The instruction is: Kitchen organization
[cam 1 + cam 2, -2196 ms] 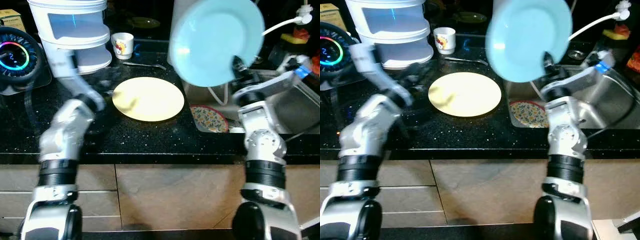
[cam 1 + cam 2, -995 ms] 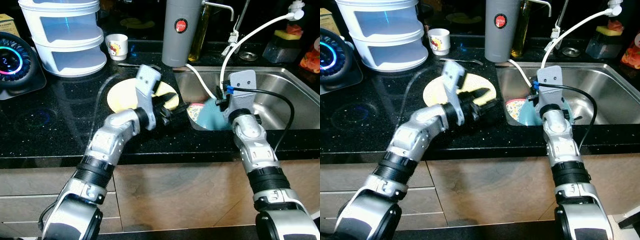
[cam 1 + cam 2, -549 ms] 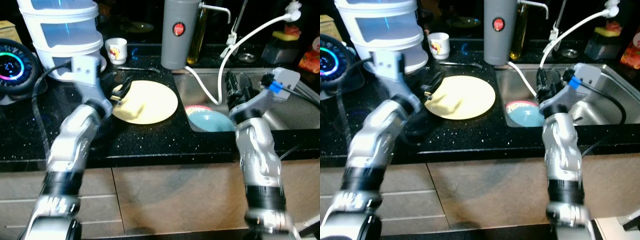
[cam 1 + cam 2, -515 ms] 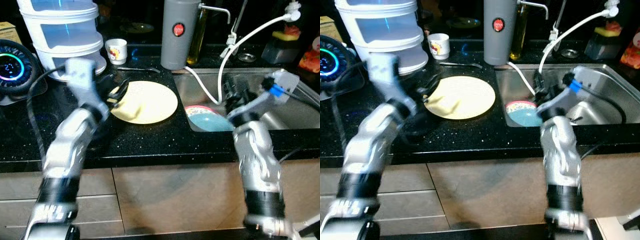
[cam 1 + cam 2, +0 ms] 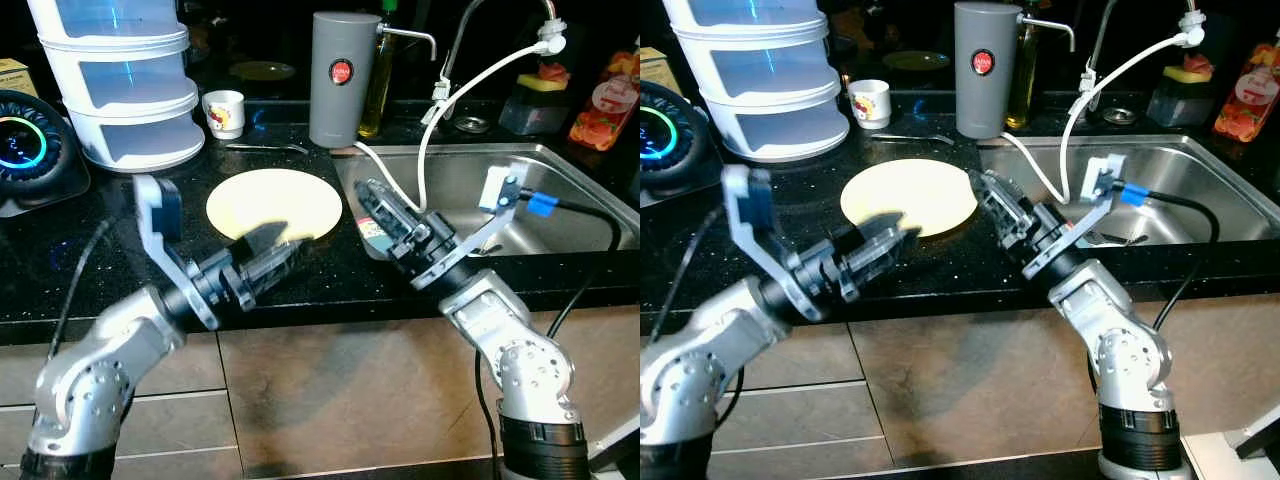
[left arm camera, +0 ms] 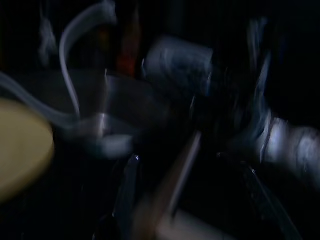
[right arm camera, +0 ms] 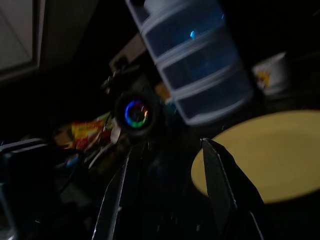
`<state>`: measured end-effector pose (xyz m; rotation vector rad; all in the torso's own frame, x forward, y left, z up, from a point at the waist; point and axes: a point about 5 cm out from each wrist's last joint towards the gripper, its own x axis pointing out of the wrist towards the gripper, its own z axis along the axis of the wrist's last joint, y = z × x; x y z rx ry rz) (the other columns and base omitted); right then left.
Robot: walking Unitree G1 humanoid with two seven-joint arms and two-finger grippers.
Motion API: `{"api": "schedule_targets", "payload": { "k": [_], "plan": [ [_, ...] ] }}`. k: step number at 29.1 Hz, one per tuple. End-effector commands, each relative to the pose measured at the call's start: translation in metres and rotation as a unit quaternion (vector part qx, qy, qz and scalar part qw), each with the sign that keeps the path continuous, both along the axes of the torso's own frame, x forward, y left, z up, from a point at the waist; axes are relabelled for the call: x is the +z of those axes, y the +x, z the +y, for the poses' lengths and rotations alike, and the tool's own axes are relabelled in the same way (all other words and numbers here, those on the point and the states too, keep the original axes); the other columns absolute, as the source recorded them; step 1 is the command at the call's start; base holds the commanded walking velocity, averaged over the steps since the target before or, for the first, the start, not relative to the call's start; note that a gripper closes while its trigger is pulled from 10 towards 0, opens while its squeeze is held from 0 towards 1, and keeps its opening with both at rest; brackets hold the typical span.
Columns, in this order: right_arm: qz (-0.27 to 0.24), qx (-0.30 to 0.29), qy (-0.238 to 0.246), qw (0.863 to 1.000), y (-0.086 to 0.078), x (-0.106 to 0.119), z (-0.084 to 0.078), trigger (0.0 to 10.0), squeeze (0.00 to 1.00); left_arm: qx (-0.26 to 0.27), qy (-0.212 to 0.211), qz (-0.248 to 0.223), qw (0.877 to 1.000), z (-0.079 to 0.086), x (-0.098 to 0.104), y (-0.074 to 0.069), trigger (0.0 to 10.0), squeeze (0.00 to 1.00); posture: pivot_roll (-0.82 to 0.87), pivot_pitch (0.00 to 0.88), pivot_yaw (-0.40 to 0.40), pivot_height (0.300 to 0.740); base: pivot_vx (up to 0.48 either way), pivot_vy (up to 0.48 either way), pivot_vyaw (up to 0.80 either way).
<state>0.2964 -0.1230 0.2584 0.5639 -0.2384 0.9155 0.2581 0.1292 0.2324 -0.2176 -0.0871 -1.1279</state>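
Note:
A pale yellow plate [image 5: 273, 203] lies flat on the black counter [image 5: 120, 260], left of the steel sink [image 5: 570, 190]. My left gripper [image 5: 285, 252] hovers low over the counter's front, just short of the plate's near rim, fingers apart and empty. My right gripper [image 5: 371, 198] reaches over the sink's left edge, pointing towards the yellow plate [image 7: 265, 155]. Its fingers [image 7: 220, 185] stand open with nothing between them. A sliver of a patterned plate [image 5: 367, 230] shows in the sink's left corner behind that gripper. The left wrist view is dark and blurred.
A grey canister [image 5: 337, 80] and a white hose [image 5: 450, 95] stand by the sink. A white stacked container [image 5: 120, 85], a small cup [image 5: 222, 112], a spoon [image 5: 265, 147] and a ring-lit device [image 5: 25, 145] line the back left. Bottles [image 5: 600, 95] stand back right.
My right gripper lowered the light blue plate into the sink, let go and swung left over the sink's edge. My left gripper pulled back from the yellow plate towards the counter's front. The camera shifted.

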Motion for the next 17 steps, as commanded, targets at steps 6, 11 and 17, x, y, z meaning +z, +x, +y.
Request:
{"api": "schedule_targets", "payload": {
  "k": [6,11,17],
  "plan": [
    [0.058,0.079,-0.176,0.979,-0.011,-0.049,0.009,10.0,0.00,-0.021,0.161,0.039,0.986,0.002,-0.040,-0.015,10.0,0.00,0.04,0.101,-0.029,0.740,0.000,0.000,0.00],
    [0.108,0.122,-0.226,0.960,-0.022,-0.085,0.002,10.0,0.00,-0.044,0.219,0.094,0.970,0.004,-0.071,-0.029,10.0,0.00,0.04,0.104,-0.032,0.740,0.000,0.000,0.00],
    [0.142,0.163,-0.261,0.941,-0.032,-0.109,-0.002,10.0,0.00,-0.056,0.247,0.124,0.959,0.005,-0.092,-0.037,10.0,0.00,0.04,0.108,-0.029,0.740,0.000,0.000,0.00]
  ]
}}
